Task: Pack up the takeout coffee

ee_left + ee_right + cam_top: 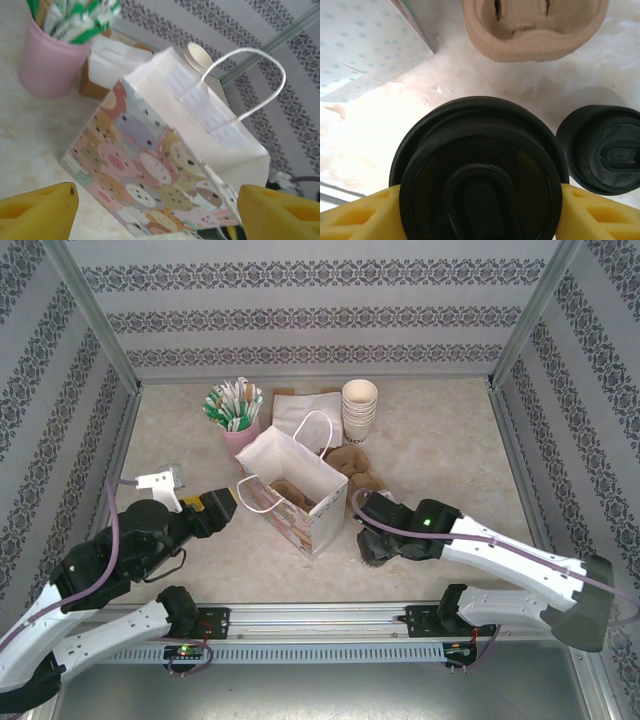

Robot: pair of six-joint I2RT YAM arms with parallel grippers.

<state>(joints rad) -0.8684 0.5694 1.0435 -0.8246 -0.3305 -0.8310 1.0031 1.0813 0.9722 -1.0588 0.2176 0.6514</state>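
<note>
While the pick-up is in hand, the takeout coffee (477, 175) stands on the table (440, 440), flanked by the right gripper (480, 214); whether its fingers press the cup cannot be told. Next: a firm squeeze, then a lift to the paper bag (290, 480) at 9 o'clock. The right wrist view adds a second lidded cup (602, 150) at 3 o'clock; overhead, the bag's open mouth. The left gripper (160, 215) gapes wide.

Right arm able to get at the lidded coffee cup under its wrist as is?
Probably yes. The right end effector straddles the coffee cup, a yellow finger beside each edge of its black lid, nothing between. The second lidded cup and the bag stand clear of it.
</note>
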